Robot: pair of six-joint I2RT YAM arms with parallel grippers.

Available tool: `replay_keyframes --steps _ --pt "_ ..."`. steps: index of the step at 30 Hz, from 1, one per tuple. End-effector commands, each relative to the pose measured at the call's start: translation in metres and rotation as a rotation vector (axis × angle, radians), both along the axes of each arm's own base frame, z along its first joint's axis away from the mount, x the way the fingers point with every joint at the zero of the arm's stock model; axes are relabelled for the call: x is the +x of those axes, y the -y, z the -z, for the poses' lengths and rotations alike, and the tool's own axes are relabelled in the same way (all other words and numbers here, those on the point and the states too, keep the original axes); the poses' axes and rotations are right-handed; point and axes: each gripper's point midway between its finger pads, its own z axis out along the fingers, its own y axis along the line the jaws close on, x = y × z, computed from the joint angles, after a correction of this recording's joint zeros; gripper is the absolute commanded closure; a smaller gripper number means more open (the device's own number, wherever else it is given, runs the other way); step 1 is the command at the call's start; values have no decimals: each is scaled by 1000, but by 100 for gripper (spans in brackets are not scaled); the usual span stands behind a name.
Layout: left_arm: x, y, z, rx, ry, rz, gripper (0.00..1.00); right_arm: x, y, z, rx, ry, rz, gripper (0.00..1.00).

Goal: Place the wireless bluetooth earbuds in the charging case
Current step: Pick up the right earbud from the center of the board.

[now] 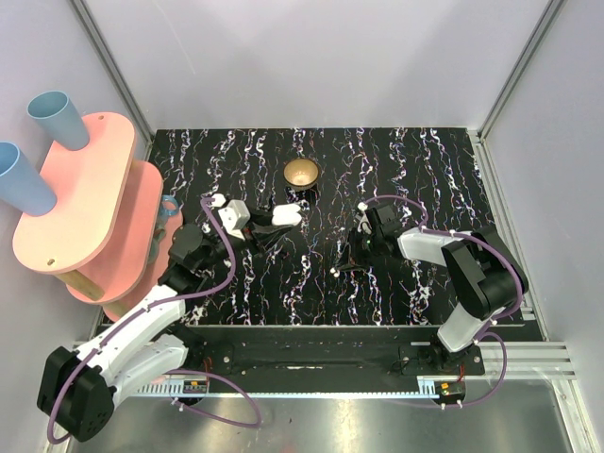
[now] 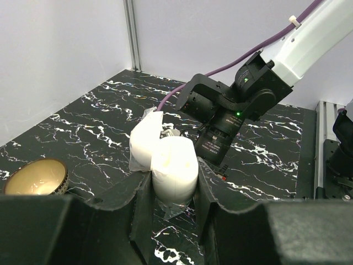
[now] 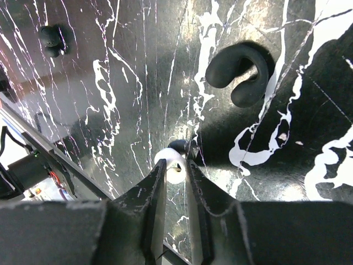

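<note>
The charging case point(image 2: 175, 165) is a white pod with its lid point(image 2: 144, 144) swung open to the left. My left gripper point(image 2: 174, 181) is shut on its body and holds it well above the marbled tabletop; from above the charging case point(image 1: 284, 215) shows near the table's middle. One of the wireless bluetooth earbuds point(image 3: 169, 157), white with a dark tip, sits between the fingertips of my right gripper point(image 3: 176, 165), which is still part open low over the table. From above, my right gripper point(image 1: 354, 257) is to the right of the case. No other earbud shows.
A brass bowl point(image 1: 301, 173) stands behind the case, and the same brass bowl point(image 2: 34, 176) appears left of my left gripper. A black C-shaped piece point(image 3: 240, 70) and a small black bit point(image 3: 52, 40) lie on the tabletop. Pink shelves point(image 1: 85, 203) with blue cups point(image 1: 55, 118) stand off the left edge.
</note>
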Motion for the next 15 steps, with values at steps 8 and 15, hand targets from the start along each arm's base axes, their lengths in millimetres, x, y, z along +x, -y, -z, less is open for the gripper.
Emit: replay_keyframes --steps 8,15 --pt "-1 -3 -13 -27 53 -17 100 -2 0 6 -21 23 -35 75" --pt "0 -4 -12 -24 51 -22 100 -7 -5 5 4 15 -64 74"
